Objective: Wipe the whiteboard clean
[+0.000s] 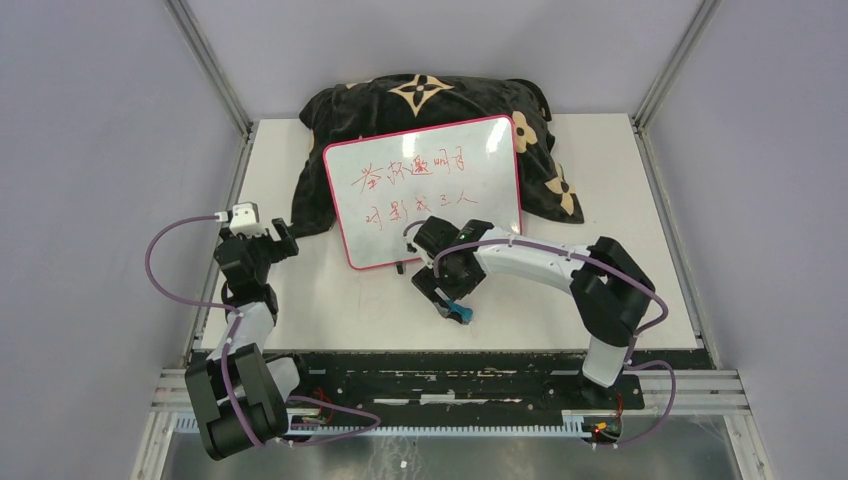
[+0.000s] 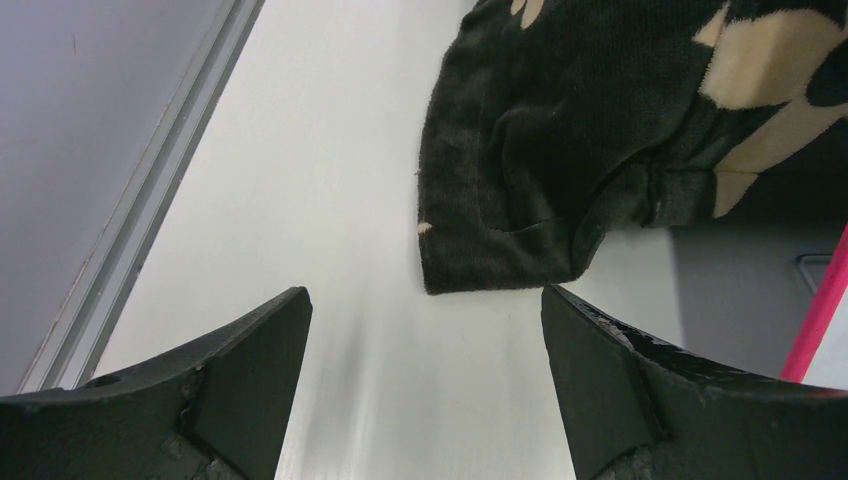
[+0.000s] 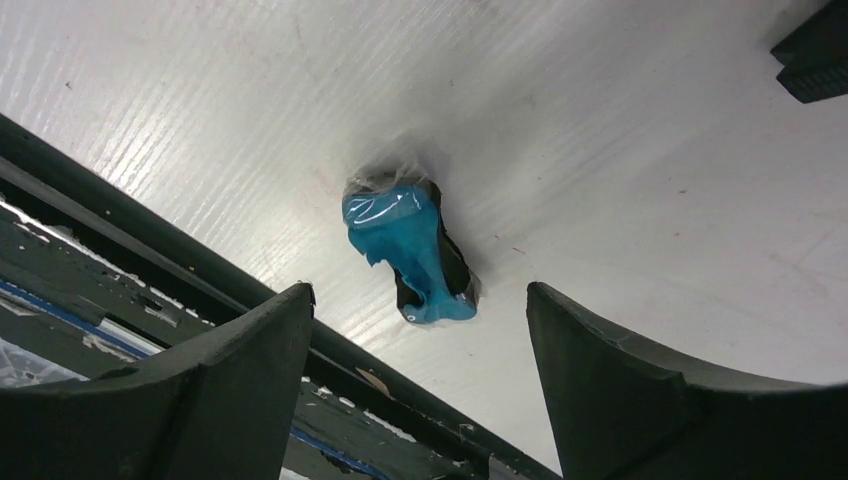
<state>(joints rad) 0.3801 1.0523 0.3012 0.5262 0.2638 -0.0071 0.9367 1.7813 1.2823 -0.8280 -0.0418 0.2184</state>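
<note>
Two arms, one whiteboard, one cushion, one eraser.

One whiteboard (image 1: 425,190), pink-framed, stands mid-table and leans back on a black floral cushion (image 1: 420,95); two rows of red handwriting cover its face. One small blue eraser (image 1: 460,313) lies on the white table (image 1: 620,200) just in front of the board, near the table's front edge. Right gripper (image 1: 445,290) hangs over the eraser, jaws spread wide and touching nothing; the right wrist view shows the eraser (image 3: 415,255) on the table between the two fingers. Left gripper (image 1: 275,238) sits left of the board beside the cushion's corner (image 2: 600,130), jaws also wide apart and empty.
</note>
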